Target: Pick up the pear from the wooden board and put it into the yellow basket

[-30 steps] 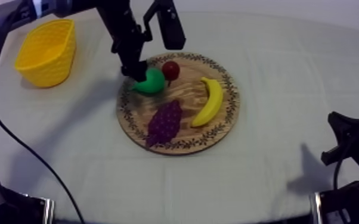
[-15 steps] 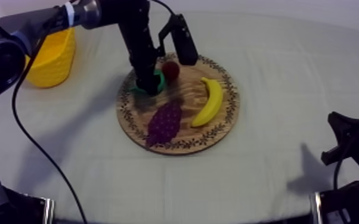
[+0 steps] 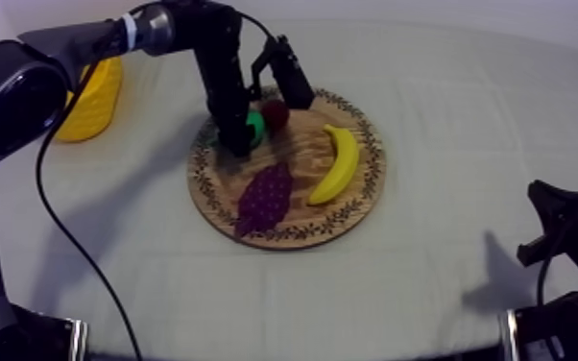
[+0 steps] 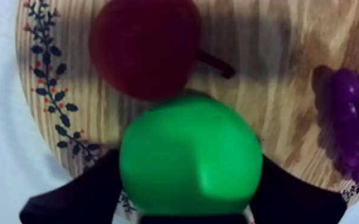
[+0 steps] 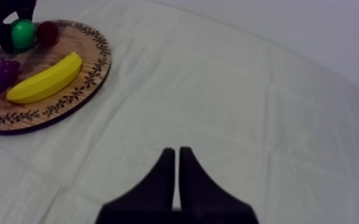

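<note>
Left gripper (image 3: 239, 144) lower than half-second back, fingers closing around pear (image 4: 189, 156), wooden board (image 3: 374, 182) 11 o'clock. Risk: smooth round pear slips on lift; small red fruit (image 3: 275, 113) just beside gets knocked. Right gripper (image 5: 176, 152) fingers together.

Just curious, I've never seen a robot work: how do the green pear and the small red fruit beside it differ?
The pear is green, the small red fruit dark red. The pear sits between the left end effector's fingers; the red fruit lies free. Both sit side by side on the wooden board.
</note>
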Motion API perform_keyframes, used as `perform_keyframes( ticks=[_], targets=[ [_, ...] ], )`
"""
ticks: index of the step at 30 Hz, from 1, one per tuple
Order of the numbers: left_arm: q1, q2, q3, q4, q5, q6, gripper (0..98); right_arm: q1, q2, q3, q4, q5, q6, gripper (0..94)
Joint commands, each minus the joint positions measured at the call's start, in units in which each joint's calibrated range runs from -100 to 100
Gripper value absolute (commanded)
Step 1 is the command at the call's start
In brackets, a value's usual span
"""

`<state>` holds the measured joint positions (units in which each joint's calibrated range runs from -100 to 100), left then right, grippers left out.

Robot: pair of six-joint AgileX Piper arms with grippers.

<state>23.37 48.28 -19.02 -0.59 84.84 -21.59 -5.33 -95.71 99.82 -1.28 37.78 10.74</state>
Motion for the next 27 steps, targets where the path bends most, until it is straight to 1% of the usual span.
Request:
perform_keyframes(
  ticks=[1, 7, 11, 16, 21, 27],
  targets=[
    [0.1, 0.14, -0.25, 0.09, 0.05, 0.17, 63.0, -0.03, -0.04, -0.05, -0.01, 0.04, -0.02, 0.4],
    [0.59, 0.88, -0.79, 0.16, 0.07, 0.92, 47.5, -0.03, -0.04, -0.05, -0.01, 0.04, -0.02, 0.4],
    [0.88, 0.63, -0.56, 0.21, -0.16, 1.24, 42.7, -0.03, -0.04, -0.05, -0.01, 0.04, -0.02, 0.4],
    [1.39, -2.35, 0.96, 0.13, -0.45, 1.56, 42.1, -0.03, -0.04, -0.05, -0.01, 0.04, -0.02, 0.4],
    [1.91, -8.36, 3.31, 0.18, -0.37, 1.81, 42.2, -0.03, -0.04, -0.05, -0.01, 0.04, -0.02, 0.4],
    [2.85, -16.17, 4.36, -0.14, 2.3, 2.37, 42.3, -0.03, -0.04, -0.05, -0.01, 0.04, -0.02, 0.4]
  ],
)
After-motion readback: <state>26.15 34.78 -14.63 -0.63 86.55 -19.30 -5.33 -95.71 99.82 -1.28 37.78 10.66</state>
